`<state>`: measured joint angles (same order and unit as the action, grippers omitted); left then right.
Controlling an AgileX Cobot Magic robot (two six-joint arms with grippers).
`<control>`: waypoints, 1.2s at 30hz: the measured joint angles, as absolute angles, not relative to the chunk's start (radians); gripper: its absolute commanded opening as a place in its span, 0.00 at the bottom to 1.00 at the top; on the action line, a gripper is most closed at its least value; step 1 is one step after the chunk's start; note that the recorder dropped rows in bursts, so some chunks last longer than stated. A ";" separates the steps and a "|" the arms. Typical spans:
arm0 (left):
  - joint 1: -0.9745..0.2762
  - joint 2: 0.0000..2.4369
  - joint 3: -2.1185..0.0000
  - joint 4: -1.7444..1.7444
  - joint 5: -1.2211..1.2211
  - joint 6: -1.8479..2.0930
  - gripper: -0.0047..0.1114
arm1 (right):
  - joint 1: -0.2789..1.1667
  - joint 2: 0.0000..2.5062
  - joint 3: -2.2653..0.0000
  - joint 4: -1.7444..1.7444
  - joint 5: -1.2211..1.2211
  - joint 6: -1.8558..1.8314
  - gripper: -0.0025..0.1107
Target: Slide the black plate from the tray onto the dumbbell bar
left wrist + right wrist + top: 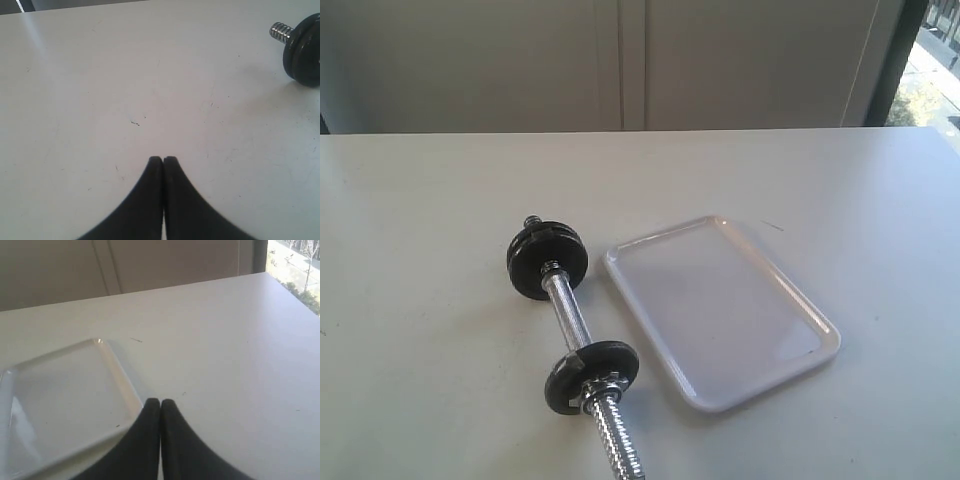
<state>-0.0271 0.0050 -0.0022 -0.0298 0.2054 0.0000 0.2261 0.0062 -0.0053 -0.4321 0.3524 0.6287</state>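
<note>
The dumbbell bar (568, 315) lies on the white table left of the tray (720, 310), its chrome threaded end toward the front edge. A thick stack of black discs (547, 260) sits at its far end. A black disc with a silver star nut (592, 372) sits nearer. Nothing lies in the tray, and no loose black plate shows. Neither gripper appears in the exterior view. My left gripper (163, 160) is shut on nothing above bare table, with the far discs (302, 50) off to one side. My right gripper (160, 402) is shut on nothing by a corner of the tray (60, 400).
The white table (420, 200) runs back to a pale panelled wall (620, 60). A window (935, 80) shows at the far right, beyond the table's corner. The bar's threaded end (618, 440) reaches the front edge of the exterior view.
</note>
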 measured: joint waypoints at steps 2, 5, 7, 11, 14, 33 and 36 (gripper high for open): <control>-0.027 0.005 -0.002 -0.030 0.205 0.000 0.04 | 0.226 0.006 -0.005 -0.432 0.348 0.629 0.02; -0.027 0.005 -0.002 -0.030 0.205 0.000 0.04 | 0.216 0.006 -0.005 -0.432 0.345 0.629 0.02; -0.027 0.005 -0.002 -0.030 0.205 0.000 0.04 | 0.188 0.006 -0.005 -0.432 0.344 0.629 0.02; -0.027 0.005 -0.002 -0.030 0.205 0.000 0.04 | 0.117 0.006 -0.005 -0.434 0.343 0.629 0.02; -0.027 0.005 -0.002 -0.030 0.205 0.000 0.04 | 0.096 0.006 -0.005 -0.436 0.343 0.629 0.02; -0.027 0.005 -0.002 -0.030 0.205 0.000 0.04 | 0.105 0.006 -0.005 -0.102 0.342 0.629 0.02; -0.027 0.005 -0.002 -0.030 0.205 0.000 0.04 | 0.105 0.006 -0.005 -0.065 0.342 0.629 0.02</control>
